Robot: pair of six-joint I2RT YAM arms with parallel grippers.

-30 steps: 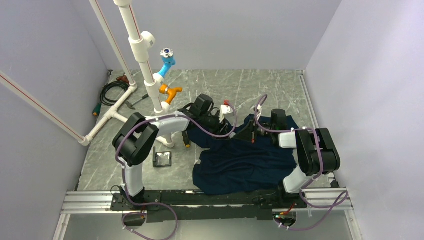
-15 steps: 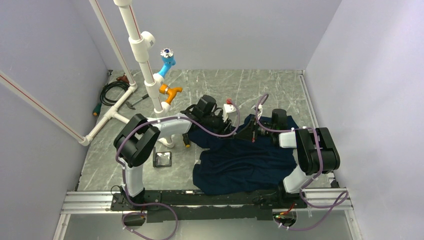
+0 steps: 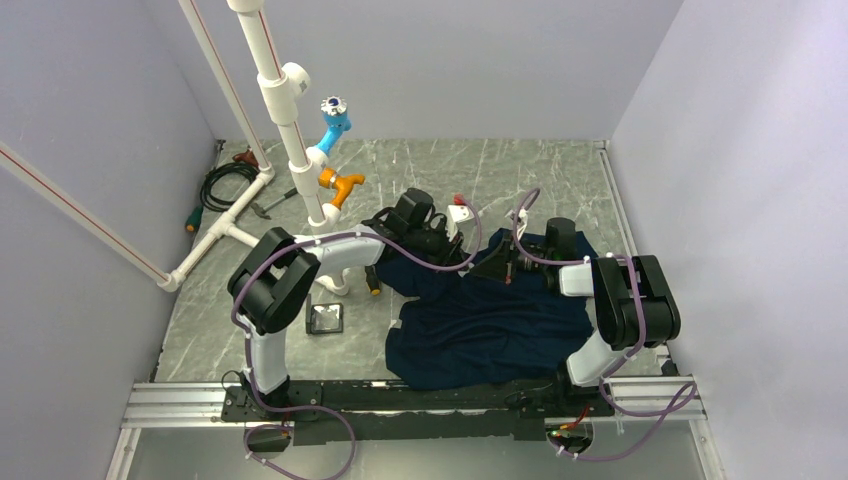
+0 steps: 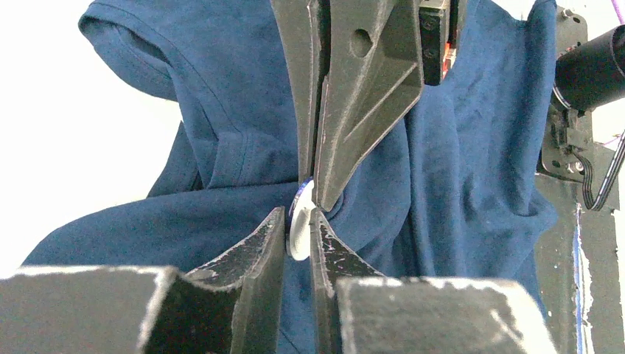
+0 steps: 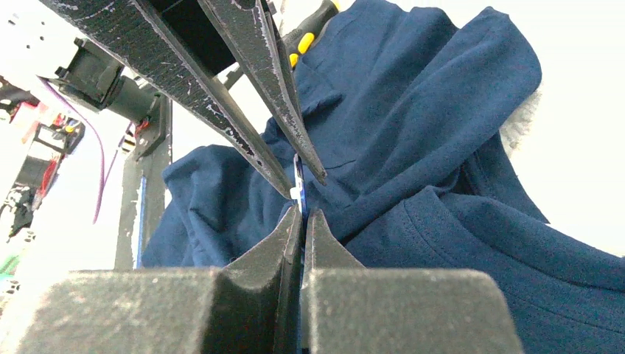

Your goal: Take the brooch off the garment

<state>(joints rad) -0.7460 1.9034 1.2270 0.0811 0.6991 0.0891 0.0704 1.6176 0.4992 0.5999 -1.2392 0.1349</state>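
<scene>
The garment (image 3: 490, 320), a navy T-shirt, lies crumpled on the table between both arms. My two grippers meet tip to tip over its upper part. The brooch (image 4: 299, 236), a small pale disc seen edge-on, stands off the cloth, and my left gripper (image 4: 298, 214) is still slightly open around it, one finger on each side. My right gripper (image 5: 304, 214) is shut on the edge of the brooch (image 5: 298, 173). From above, the left gripper (image 3: 476, 255) and right gripper (image 3: 488, 265) hide the brooch.
A white pipe frame (image 3: 285, 110) with a light-blue fitting (image 3: 333, 122) and an orange fitting (image 3: 340, 185) stands at the back left. A coiled cable (image 3: 225, 180) lies behind it. A small dark square (image 3: 324, 318) and a yellow-handled tool (image 3: 374, 282) lie left of the shirt.
My left gripper has shifted slightly right and its jaws have narrowed around the brooch. The right arm has stayed still, shut.
</scene>
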